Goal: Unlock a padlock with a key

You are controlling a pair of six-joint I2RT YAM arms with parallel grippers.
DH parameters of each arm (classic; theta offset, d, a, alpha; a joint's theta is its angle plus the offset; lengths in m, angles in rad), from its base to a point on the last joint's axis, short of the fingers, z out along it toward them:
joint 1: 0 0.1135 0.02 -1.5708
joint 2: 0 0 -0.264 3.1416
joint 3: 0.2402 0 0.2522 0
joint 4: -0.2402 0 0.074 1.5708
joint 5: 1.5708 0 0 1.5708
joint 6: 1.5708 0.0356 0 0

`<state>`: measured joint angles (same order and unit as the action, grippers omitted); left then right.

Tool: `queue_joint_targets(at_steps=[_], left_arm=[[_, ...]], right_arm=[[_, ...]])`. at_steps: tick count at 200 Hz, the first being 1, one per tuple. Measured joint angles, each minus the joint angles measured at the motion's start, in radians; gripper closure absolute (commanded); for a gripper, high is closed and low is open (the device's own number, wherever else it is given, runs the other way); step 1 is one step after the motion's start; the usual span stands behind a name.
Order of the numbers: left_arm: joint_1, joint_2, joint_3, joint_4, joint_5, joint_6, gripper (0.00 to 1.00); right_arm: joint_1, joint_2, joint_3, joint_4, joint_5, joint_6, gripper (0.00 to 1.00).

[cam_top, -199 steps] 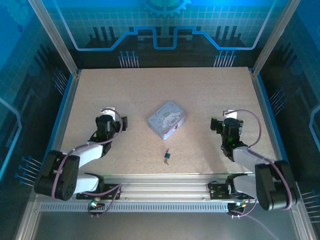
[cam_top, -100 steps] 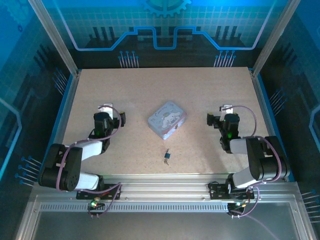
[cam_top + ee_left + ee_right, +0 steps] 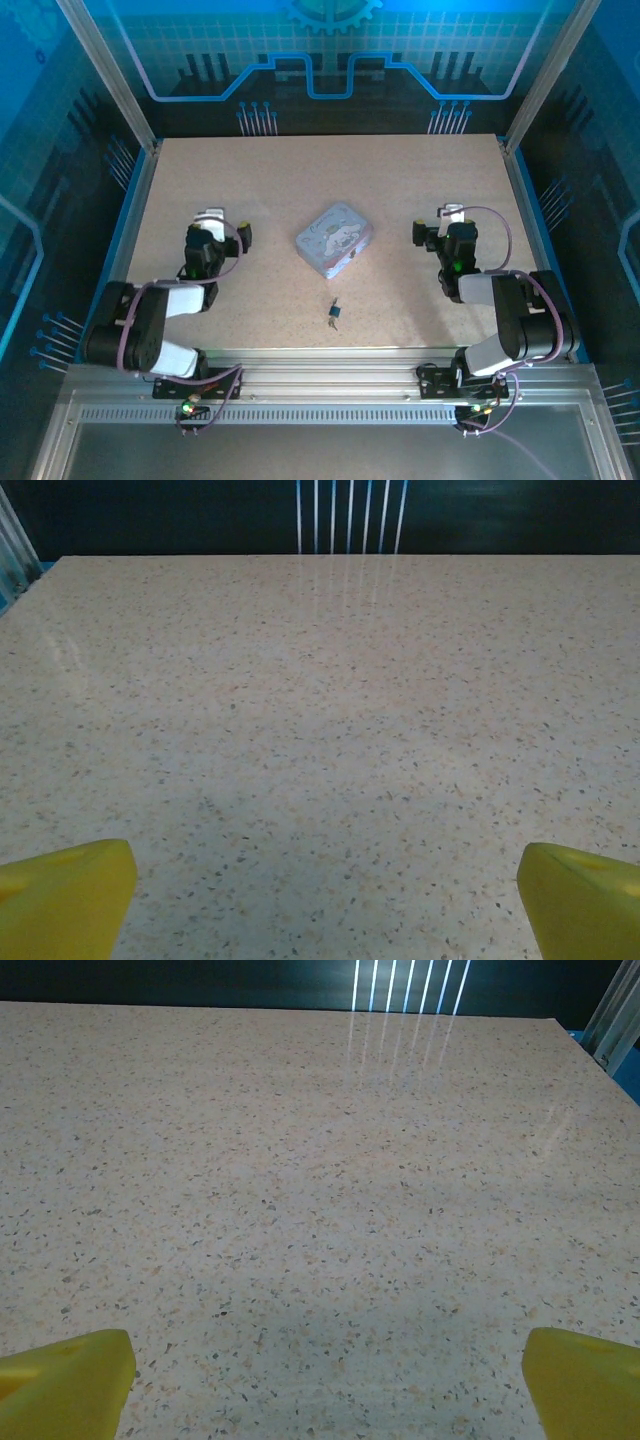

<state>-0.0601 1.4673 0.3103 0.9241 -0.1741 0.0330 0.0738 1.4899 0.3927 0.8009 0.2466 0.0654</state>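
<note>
Roughly, the padlock [image 3: 335,313] lies lengthwise near-to-far (shackle end indistinct).

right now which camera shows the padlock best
The top external view: the padlock lies small but unobstructed on the table, nearer than the tin. Both wrist views look across the speckled table, aimed away from the padlock.

A grey embossed tin [image 3: 334,239] lies on the speckled beige bench [image 3: 300,170], between the left pincer [image 3: 210,216] and the right pincer [image 3: 450,212]. It is about level with both, well apart from each, and turned askew to the bench edges. Ahead of the pincers, past the far edge, stands a dark blue wall panel [image 3: 330,60] with glowing lines. Behind them runs an aluminium rail [image 3: 320,400].
</note>
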Motion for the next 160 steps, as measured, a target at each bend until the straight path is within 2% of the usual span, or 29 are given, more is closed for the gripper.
queue_joint_targets(at_steps=[9, 20, 67, 160], left_arm=[[0.001, 0.070, -0.022, 0.072, 0.008, 0.000, 0.01], [0.003, 0.098, -0.035, 0.064, 0.011, -0.001, 0.01], [0.039, 0.098, 0.062, 0.016, 0.039, -0.012, 0.01], [0.042, 0.097, 0.065, -0.003, 0.067, -0.012, 0.01]], right_arm=[[0.000, 0.000, 0.000, 0.000, 0.000, 0.000, 0.00], [0.000, 0.001, 0.000, 0.000, 0.003, 0.000, 0.00], [0.000, 0.001, 0.000, 0.000, 0.007, -0.003, 0.00], [0.006, 0.001, 0.000, 0.000, 0.012, -0.008, 0.00]])
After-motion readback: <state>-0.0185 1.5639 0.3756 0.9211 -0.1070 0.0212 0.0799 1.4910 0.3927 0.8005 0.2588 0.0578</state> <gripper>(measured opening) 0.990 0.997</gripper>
